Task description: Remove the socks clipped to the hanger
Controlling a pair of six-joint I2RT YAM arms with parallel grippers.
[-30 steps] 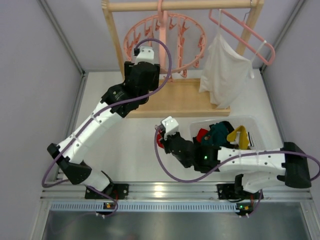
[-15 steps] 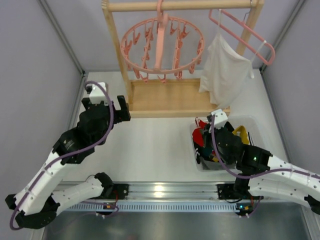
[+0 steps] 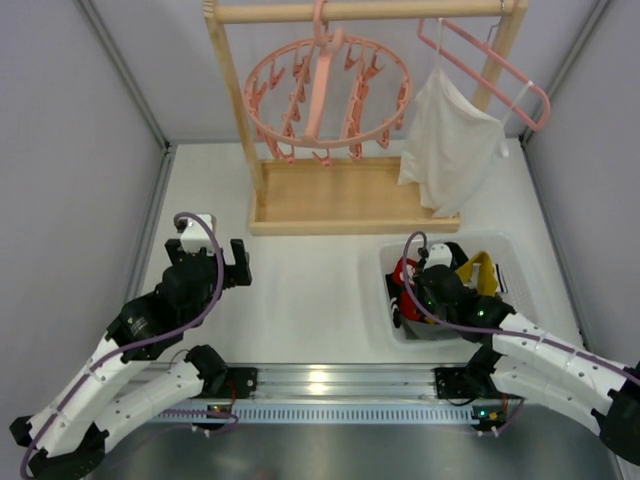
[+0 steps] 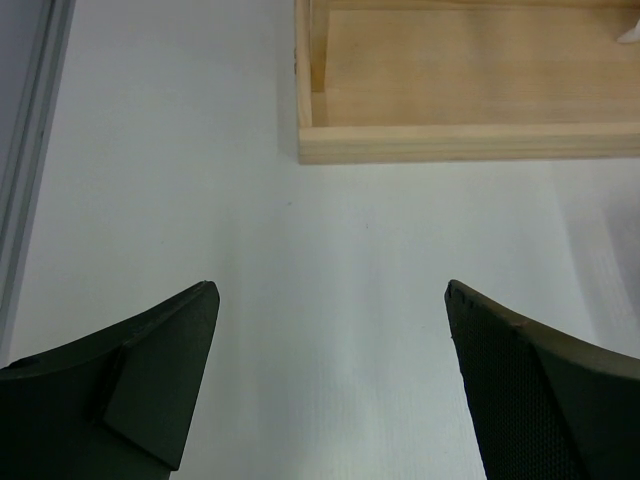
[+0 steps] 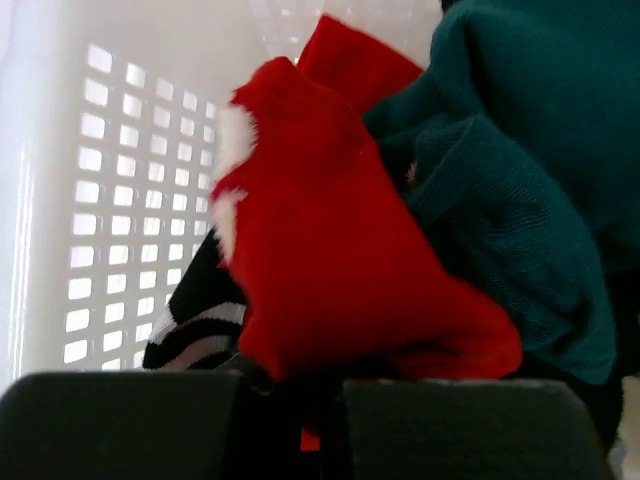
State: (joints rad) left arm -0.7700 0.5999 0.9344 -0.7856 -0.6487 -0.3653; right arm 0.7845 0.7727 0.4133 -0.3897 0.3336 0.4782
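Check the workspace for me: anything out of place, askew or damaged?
Nothing spilled or damaged. The hanger shows bare clips, and the socks lie heaped in the white basket, a mustard one poking up. Only oddity: the right claw is shut on the red sock inside the basket.

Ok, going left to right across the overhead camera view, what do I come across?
left end effector → round pink clip hanger → white cloth
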